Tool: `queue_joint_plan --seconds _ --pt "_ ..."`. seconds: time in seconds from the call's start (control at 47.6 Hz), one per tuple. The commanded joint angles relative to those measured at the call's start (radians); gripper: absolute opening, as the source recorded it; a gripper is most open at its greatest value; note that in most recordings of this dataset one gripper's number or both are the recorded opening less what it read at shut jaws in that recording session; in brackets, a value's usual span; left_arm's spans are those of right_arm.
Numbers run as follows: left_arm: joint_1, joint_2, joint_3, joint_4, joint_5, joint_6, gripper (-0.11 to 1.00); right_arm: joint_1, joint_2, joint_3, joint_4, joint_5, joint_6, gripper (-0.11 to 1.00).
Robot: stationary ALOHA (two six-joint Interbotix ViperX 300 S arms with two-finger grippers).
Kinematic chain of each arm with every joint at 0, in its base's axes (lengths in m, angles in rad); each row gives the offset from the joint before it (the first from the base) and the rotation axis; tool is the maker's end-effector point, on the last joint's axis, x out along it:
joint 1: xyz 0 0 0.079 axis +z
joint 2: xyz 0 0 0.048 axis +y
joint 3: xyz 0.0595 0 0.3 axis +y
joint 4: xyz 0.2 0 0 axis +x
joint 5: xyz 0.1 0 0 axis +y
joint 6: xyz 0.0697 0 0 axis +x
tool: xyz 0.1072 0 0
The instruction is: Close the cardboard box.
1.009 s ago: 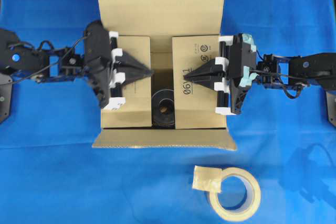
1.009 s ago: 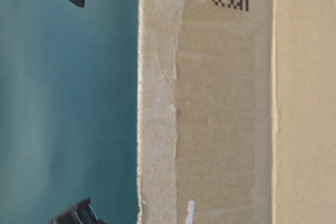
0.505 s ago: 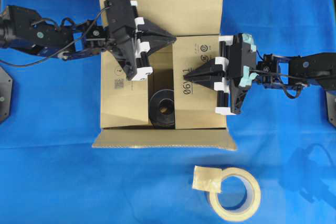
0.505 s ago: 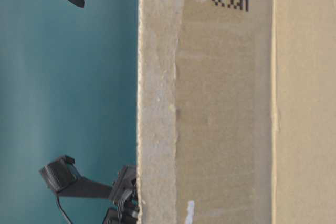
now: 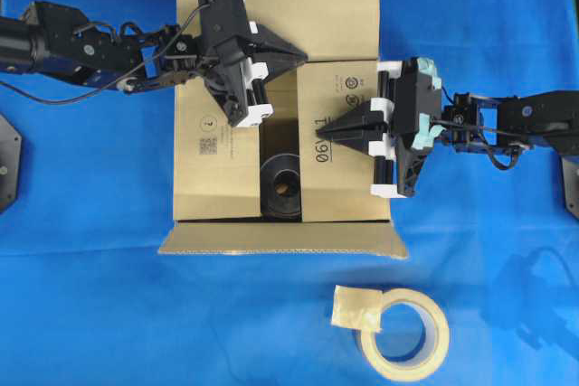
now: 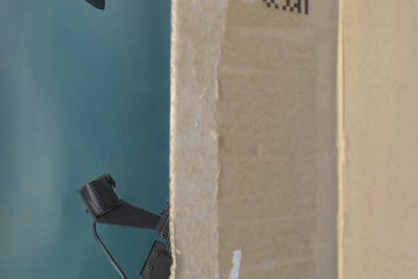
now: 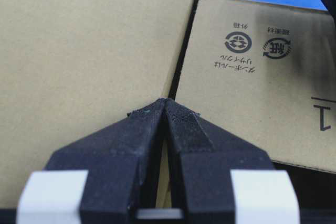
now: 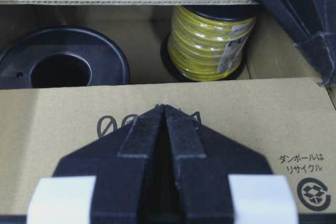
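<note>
Overhead: box [image 5: 271, 106] mid-table, side flaps folded in, far and near flaps out. Left gripper [image 5: 300, 57], fingers together, sits at far flap's hinge, so nearer it; flap runs left-right.

Table-level: box wall and black gripper parts show.

Left wrist: tips meet.

Right wrist: right gripper [image 8: 165, 109] closed, resting on right flap.

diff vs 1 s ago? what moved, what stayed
The left gripper lifted off the left side flap and swung toward the far flap, its closed tip now by that flap's fold line. It holds nothing. The left flap stayed folded in. The right gripper, shut, stayed pressed on the right side flap. The cardboard box, black spool and tape roll did not move.
</note>
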Motion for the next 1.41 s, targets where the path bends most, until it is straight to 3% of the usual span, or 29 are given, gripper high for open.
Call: queue_joint_plan --seconds 0.0,0.315,0.61,0.82,1.009,1.241,1.388 --pt "0.003 -0.005 -0.018 -0.002 -0.005 -0.002 0.00 -0.003 -0.009 -0.018 0.002 -0.009 0.002 0.00" --pt "0.003 -0.005 -0.018 -0.002 -0.005 -0.003 0.00 -0.003 -0.018 -0.025 0.002 -0.003 0.006 0.00" --pt "0.005 -0.005 -0.014 -0.002 -0.003 -0.005 0.00 0.041 -0.181 -0.035 0.002 0.087 0.009 0.00" --pt "0.003 -0.008 -0.011 0.000 -0.003 -0.009 0.00 0.152 -0.330 -0.028 0.003 0.133 0.009 0.00" --pt "0.003 -0.006 -0.009 -0.002 -0.003 -0.009 0.00 0.301 -0.411 -0.008 -0.002 0.129 0.006 0.00" --pt "0.003 -0.008 -0.009 -0.002 -0.003 -0.012 0.00 0.445 -0.393 0.006 -0.008 0.135 0.000 0.00" --pt "0.003 -0.006 -0.009 -0.002 -0.003 -0.012 0.00 0.485 -0.339 0.028 -0.005 0.129 0.000 0.00"
